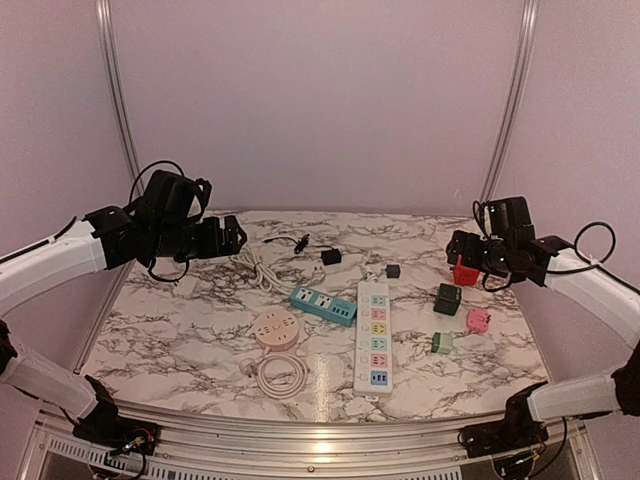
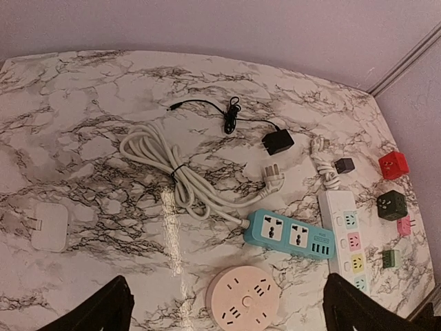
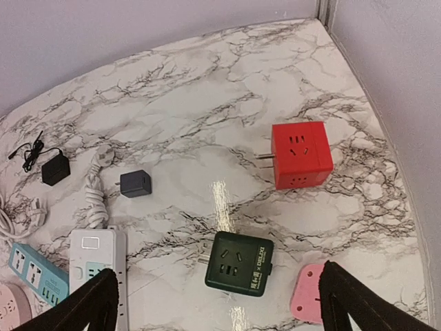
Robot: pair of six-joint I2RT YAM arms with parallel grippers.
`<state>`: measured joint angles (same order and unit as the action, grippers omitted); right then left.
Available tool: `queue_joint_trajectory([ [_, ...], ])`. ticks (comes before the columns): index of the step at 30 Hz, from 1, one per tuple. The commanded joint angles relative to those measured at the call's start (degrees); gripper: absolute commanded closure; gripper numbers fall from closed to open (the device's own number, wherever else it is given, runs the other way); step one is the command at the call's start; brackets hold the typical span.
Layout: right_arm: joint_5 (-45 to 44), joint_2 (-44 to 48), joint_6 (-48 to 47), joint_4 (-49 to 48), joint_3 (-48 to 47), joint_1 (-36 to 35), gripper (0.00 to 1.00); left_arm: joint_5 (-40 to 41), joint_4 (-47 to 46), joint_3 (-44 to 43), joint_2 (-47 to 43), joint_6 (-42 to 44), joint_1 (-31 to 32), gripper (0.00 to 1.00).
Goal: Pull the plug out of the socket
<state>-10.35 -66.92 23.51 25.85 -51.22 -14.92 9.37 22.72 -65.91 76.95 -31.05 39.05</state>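
Observation:
A long white power strip (image 1: 373, 335) with coloured sockets lies mid-table, a blue strip (image 1: 323, 305) left of it and a round pink socket (image 1: 275, 328) nearer. In the left wrist view the blue strip (image 2: 289, 234) and pink socket (image 2: 243, 300) show empty holes, and a white plug (image 2: 273, 178) on its coiled cable lies loose on the marble. I see no plug seated in any socket. My left gripper (image 1: 232, 237) is open, high over the table's left. My right gripper (image 1: 462, 250) is open, high over a dark green cube adapter (image 3: 240, 263).
A red cube adapter (image 3: 300, 155), a pink adapter (image 3: 309, 301), a small dark cube (image 3: 135, 183) and a green adapter (image 1: 442, 342) lie at the right. A black charger (image 2: 278, 143) lies at the back, a flat white adapter (image 2: 48, 225) at the left, a white cable coil (image 1: 282, 375) near the front.

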Motion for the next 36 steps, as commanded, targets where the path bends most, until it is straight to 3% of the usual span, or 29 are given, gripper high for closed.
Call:
queue_joint_trajectory([
  [1,-3.6,2.5,-1.7,-4.5,-3.7,-3.4,0.02,7.2,0.7,-1.3,-5.1,2.4,-0.8,0.01],
  [6,-7.6,6.5,-3.5,-12.6,-1.0,-4.8,0.01,14.4,-1.2,0.9,-10.4,3.3,-1.8,0.01],
  [12,-8.3,13.4,-13.0,-38.0,14.8,-4.8,0.02,21.0,-7.4,9.1,-15.8,5.1,-6.8,0.01],
  [14,-8.9,14.1,-15.2,-42.1,17.3,-4.2,0.01,23.1,-10.6,12.0,-17.2,7.7,-8.1,0.01],
  [18,-8.3,13.0,-17.7,-49.0,21.6,1.5,0.02,24.1,-22.8,22.7,-21.0,15.7,-11.0,0.01],
  [21,-7.5,12.0,-18.6,-55.7,26.2,7.0,0.02,26.4,-29.7,30.4,-24.1,17.1,-13.6,0.01],
  [28,-5.9,5.3,-20.9,-74.5,36.4,13.3,0.02,21.6,-36.3,39.4,-24.3,18.2,-22.7,0.01],
  [36,-4.9,-13.1,-24.1,-105.7,44.8,13.4,0.01,16.1,-46.0,44.5,-18.3,18.8,-32.1,0.01],
])
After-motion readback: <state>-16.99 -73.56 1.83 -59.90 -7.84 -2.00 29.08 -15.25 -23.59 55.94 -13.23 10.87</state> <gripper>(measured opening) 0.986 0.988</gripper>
